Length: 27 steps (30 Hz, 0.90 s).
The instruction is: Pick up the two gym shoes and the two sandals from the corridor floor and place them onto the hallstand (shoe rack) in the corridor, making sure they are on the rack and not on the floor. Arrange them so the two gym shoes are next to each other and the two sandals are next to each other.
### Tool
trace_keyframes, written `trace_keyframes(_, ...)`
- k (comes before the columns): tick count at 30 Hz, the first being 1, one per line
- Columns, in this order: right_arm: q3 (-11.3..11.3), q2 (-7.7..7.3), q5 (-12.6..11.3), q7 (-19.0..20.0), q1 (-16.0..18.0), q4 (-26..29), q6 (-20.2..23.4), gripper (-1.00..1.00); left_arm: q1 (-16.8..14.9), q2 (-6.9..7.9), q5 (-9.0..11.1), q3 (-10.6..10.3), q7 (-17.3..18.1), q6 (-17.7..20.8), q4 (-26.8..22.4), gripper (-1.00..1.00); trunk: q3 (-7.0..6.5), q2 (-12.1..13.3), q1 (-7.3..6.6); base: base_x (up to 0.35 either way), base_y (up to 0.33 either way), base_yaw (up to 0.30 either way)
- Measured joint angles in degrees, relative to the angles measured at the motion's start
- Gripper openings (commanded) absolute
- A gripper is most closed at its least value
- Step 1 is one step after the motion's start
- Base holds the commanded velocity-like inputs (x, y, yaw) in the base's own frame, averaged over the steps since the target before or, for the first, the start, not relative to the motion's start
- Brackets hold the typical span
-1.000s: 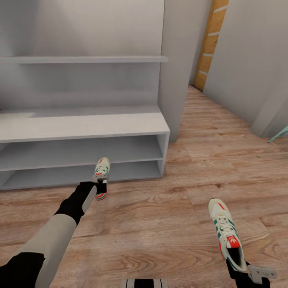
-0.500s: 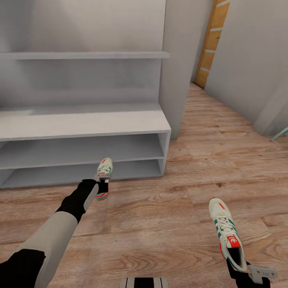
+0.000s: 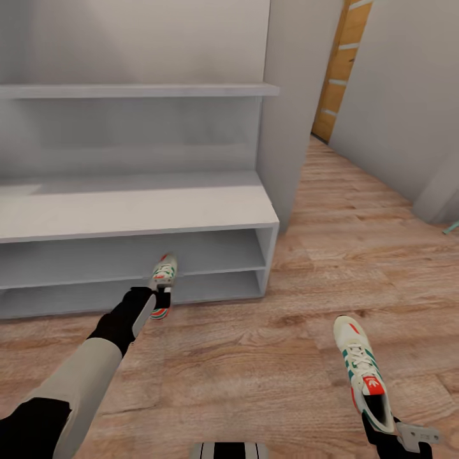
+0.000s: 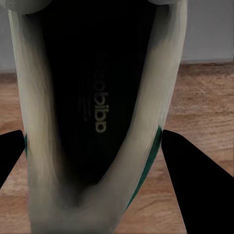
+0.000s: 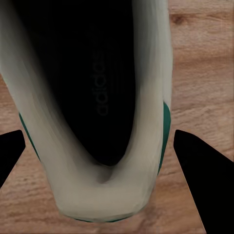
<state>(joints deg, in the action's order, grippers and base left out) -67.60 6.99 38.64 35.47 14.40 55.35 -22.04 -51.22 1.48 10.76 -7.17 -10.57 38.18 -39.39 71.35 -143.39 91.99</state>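
Observation:
My left gripper [image 3: 160,298] is shut on the heel of one cream-white gym shoe [image 3: 163,273]. Its toe points at the upper shelf row of the light-grey hallstand [image 3: 134,210], just under the rack top. In the left wrist view the shoe's dark insole [image 4: 97,112] sits between the black fingers [image 4: 187,165]. My right gripper [image 3: 381,426] is shut on the heel of the other gym shoe [image 3: 359,363], held over the corridor floor [image 3: 255,370] at the lower right. The right wrist view shows that shoe's heel [image 5: 97,195] between the fingers [image 5: 200,170]. The sandals are out of view.
A grey wall panel [image 3: 290,108] stands at the hallstand's right end. Beyond it the corridor runs to a wooden door [image 3: 338,70]. A wall shelf [image 3: 134,90] hangs above the rack top. A teal object [image 3: 451,227] pokes in at the right edge.
The view has shifted: the hallstand looks nearer and larger. The left-held shoe's toe now overlaps the upper shelf opening. The right-held shoe keeps its place in the picture.

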Motion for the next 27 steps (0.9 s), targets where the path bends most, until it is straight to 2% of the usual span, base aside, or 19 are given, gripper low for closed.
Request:
trace_keyframes(4, -0.4, -0.07, 0.0, 0.0, 0.0, 0.0, 0.0, -1.00, 0.0, 0.19, 0.0, 0.1, -0.1, -0.2, 0.0, -1.00, 0.00, 0.0, 0.00, 0.312, 0.158, 0.000)
trace_keyframes(6, -1.6, -0.11, -0.1, 0.0, 0.0, 0.0, 0.0, -1.00, 0.0, 0.25, 0.0, 0.1, -0.3, -0.3, 0.1, -1.00, 0.00, 0.0, 0.00, 0.310, 0.171, 0.000)
trace_keyframes(10, -3.2, -0.12, -0.1, 0.0, 0.0, 0.0, 0.0, -1.00, 0.0, 0.22, 1.3, 0.1, -1.8, -0.7, -0.6, -1.00, 0.00, 0.0, -0.02, 0.306, 0.173, 0.000)
trace_keyframes(18, -3.6, -0.16, -0.1, 0.0, 0.0, 0.0, 0.0, -1.00, 0.1, -0.17, 1.1, 0.1, -2.9, -0.6, -1.9, -1.00, -0.01, 0.0, 0.00, 0.115, 0.048, 0.000)
trace_keyframes(21, -3.6, -0.18, -0.1, 0.1, 0.0, 0.0, 0.0, -1.00, 0.1, -0.35, 0.0, -0.1, -3.0, 0.4, -2.5, -1.00, 0.00, 0.0, -0.02, 0.177, 0.004, 0.000)
trace_keyframes(27, -3.6, -0.18, -0.1, 0.0, 0.0, 0.0, 0.0, -1.00, 0.1, -0.34, 0.3, 0.0, -2.9, -0.6, -3.3, -1.00, -0.01, 0.0, -0.01, 0.209, 0.001, 0.000)
